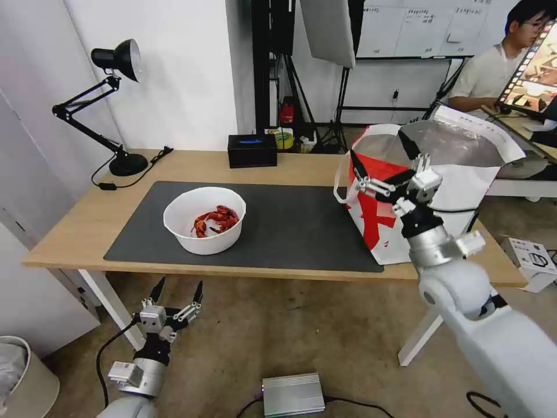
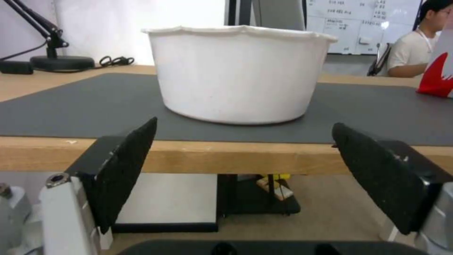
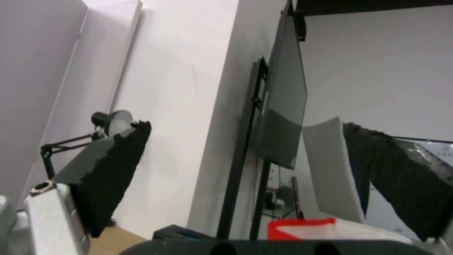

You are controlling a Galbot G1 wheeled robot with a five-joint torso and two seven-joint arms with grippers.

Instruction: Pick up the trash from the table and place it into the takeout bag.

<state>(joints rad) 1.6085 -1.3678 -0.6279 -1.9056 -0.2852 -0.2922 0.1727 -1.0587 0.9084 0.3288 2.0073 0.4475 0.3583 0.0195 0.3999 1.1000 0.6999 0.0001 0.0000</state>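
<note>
Below the near edge of the long light-wood counter, the left gripper hangs over open floor, its fingers spread wide and empty. On the dark grey mat stands the white round bowl with red crayfish shells, bare mat on all sides. At the right, the right gripper, fingers open and empty, hovers at the near-left rim of the white-and-red takeout bag with silver foil lining.
</note>
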